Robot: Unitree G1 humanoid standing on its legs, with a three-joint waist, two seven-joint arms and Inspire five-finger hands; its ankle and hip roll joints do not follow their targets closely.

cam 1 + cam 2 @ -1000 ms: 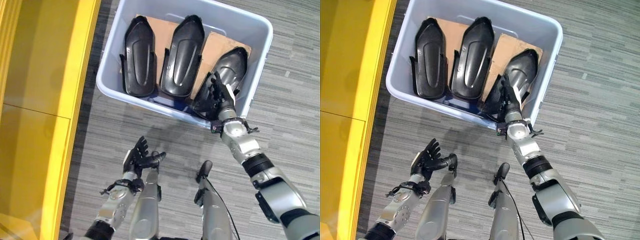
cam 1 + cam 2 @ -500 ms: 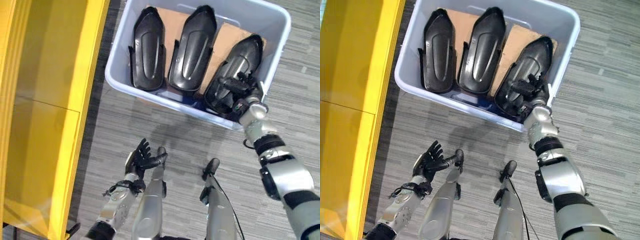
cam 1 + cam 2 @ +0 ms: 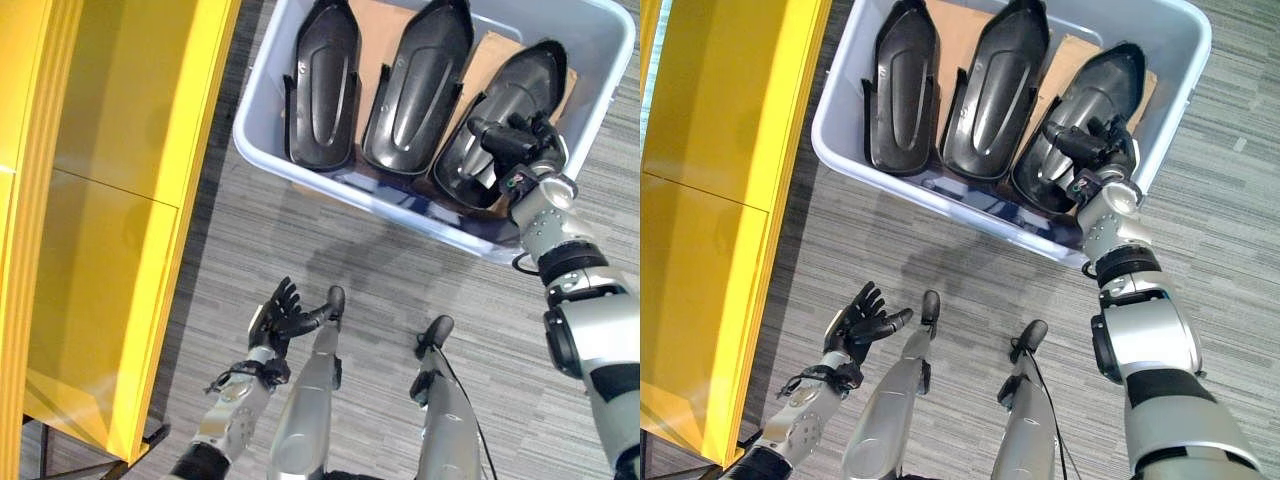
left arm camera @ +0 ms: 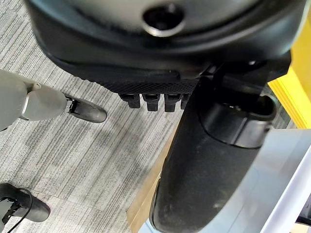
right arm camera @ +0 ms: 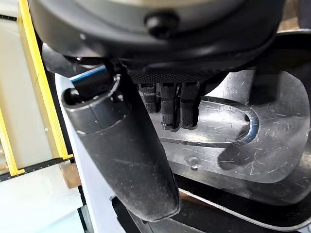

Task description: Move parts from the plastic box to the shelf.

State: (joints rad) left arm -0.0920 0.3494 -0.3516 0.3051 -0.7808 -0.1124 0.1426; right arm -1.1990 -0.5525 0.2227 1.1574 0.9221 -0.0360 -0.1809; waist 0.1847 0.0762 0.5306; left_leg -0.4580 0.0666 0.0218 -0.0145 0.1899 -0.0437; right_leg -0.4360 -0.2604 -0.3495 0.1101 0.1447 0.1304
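Note:
A pale blue plastic box [image 3: 330, 185] stands on the floor with three black moulded parts side by side in it: left [image 3: 322, 85], middle [image 3: 415, 90] and right [image 3: 525, 85]. My right hand [image 3: 512, 148] hovers over the right part [image 5: 262, 145]. Its thumb [image 5: 121, 150] points toward the middle part, its fingers [image 5: 172, 109] hang loosely toward the glossy surface, and nothing is pinched. My left hand [image 3: 278, 318] is open, palm down, low over the carpet in front of the box. The yellow shelf [image 3: 100, 200] runs along my left.
Brown cardboard [image 3: 375, 30] lies under the parts inside the box. Grey striped carpet [image 3: 250, 240] lies between the box and the shelf. The shelf's yellow front edge [image 3: 190, 200] sits close to the box's left corner.
The camera view has shifted. My right hand has moved from the near end of the right part up over its middle and turned, thumb now pointing left. The left hand has moved a little.

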